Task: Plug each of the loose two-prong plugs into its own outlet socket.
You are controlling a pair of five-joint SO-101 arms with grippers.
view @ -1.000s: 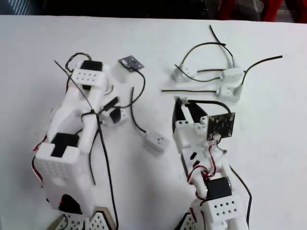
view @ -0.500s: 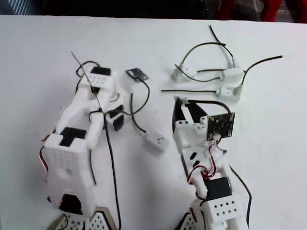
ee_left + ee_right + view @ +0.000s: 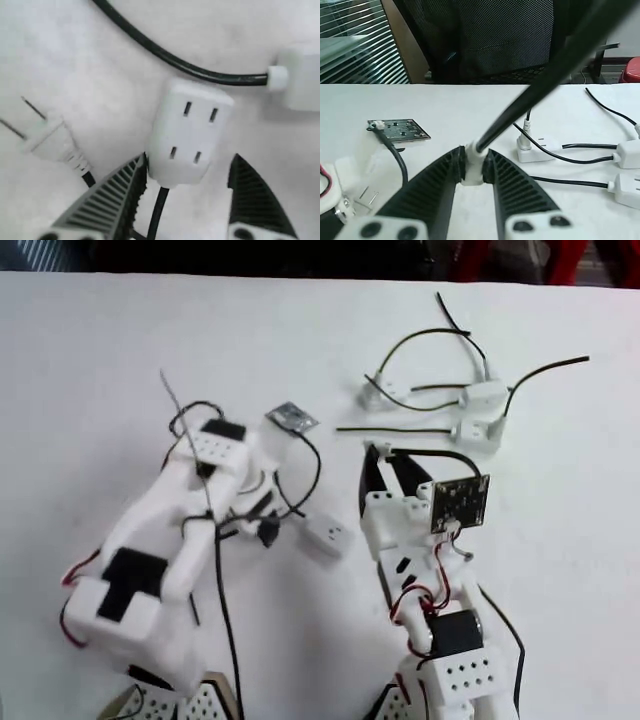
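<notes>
A: While spread wide around the white four-slot plastic outlet block (image 3: 185,135), one touching it, ribbed black fingers (image 3: 117,192) of left gripper (image 3: 189,162): hazard?
B: Block shoved askew by uneven closing; black cord (image 3: 170,57) dragged over loose white two-prong plug (image 3: 45,135) just beside, both on white tabletop (image 3: 75,50).
A: Right gripper (image 3: 474,156)?
B: Clamped on white moulded cord end (image 3: 471,172); prongs hidden, hence misaligned insertion likely.

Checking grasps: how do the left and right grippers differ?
Left gripper is open; right gripper is shut. Left gripper straddles the outlet block; right gripper pinches a white cable end. Both have black ribbed fingers.
</notes>
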